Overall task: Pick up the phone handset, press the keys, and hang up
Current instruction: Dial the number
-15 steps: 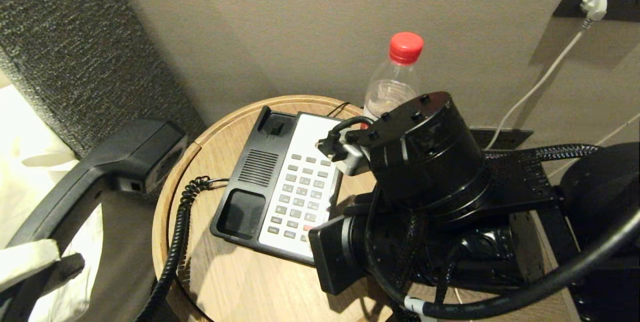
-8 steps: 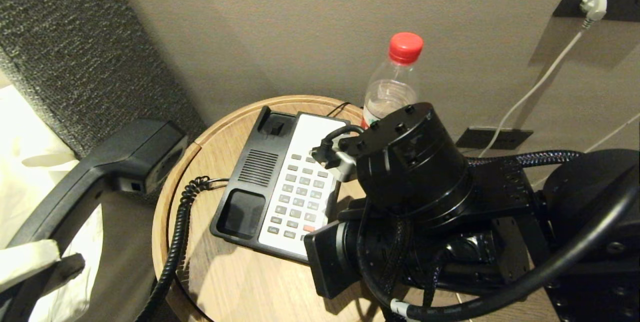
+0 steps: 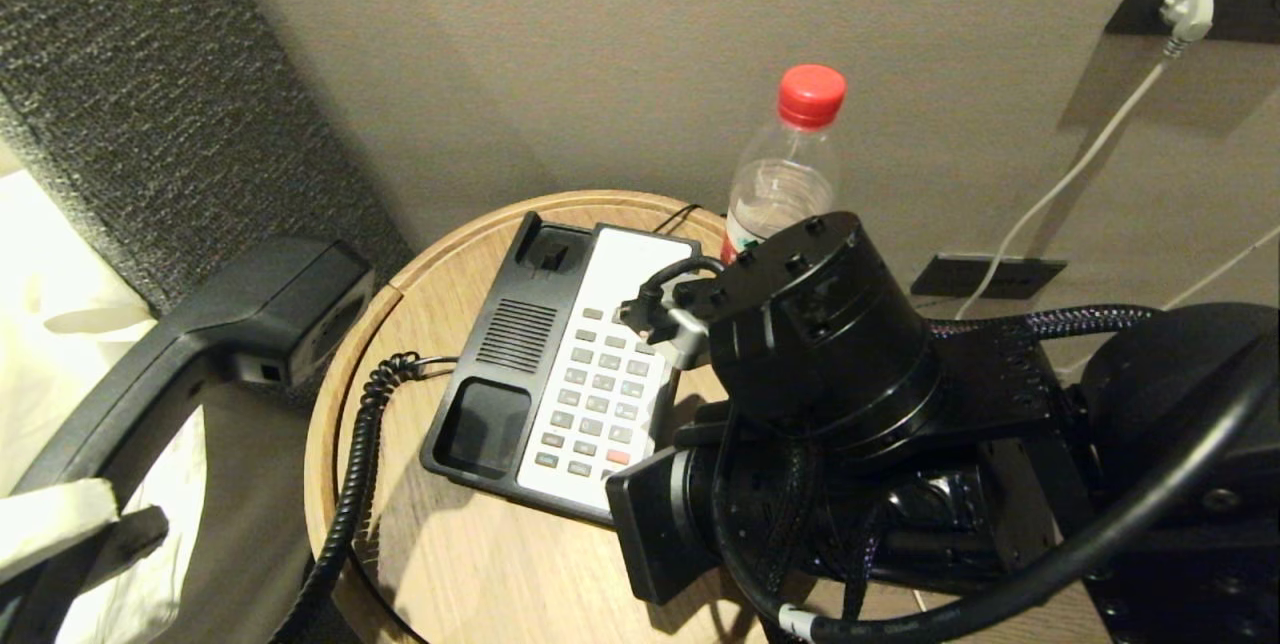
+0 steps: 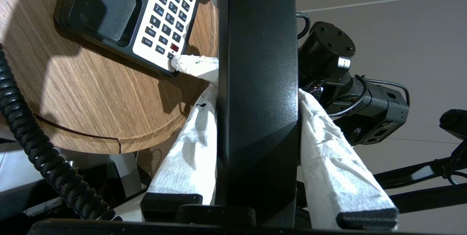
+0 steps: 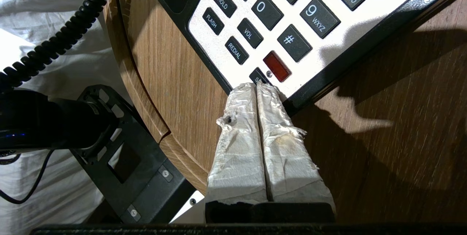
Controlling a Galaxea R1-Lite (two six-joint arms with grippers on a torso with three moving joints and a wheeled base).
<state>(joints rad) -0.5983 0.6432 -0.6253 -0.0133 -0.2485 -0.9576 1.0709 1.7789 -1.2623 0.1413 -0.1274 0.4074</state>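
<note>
Your left hand (image 4: 255, 92) grasps the phone handset (image 4: 259, 81) across its middle, one paper-wrapped finger (image 4: 186, 154) pressed on each side of the black body. In the head view the handset (image 3: 200, 334) hangs off the desk's left edge, well apart from the phone base (image 3: 560, 374), with white bedding behind it. The coiled cord (image 3: 350, 484) runs from beside the base, over the desk rim (image 3: 330, 394), and down out of view.

Your right hand (image 5: 257, 87) is clenched, its two wrapped fingers (image 5: 237, 147) pressed flat together with no gap. Their tips rest at the near corner of the white keypad (image 5: 292, 27), on a small dark key just below the red key (image 5: 277, 66) and beside the REDIAL key (image 5: 236, 50). In the head view the right arm's wrist housing (image 3: 820, 334) covers that corner, so the contact shows only from the wrist cameras.

The base lies flat on the round wooden desk, both cradle recesses (image 3: 485, 429) unoccupied. A clear bottle with a red cap (image 3: 810, 94) stands upright behind the base, near the wall. A white plug (image 3: 1188, 9) sits in the wall socket at upper right.
</note>
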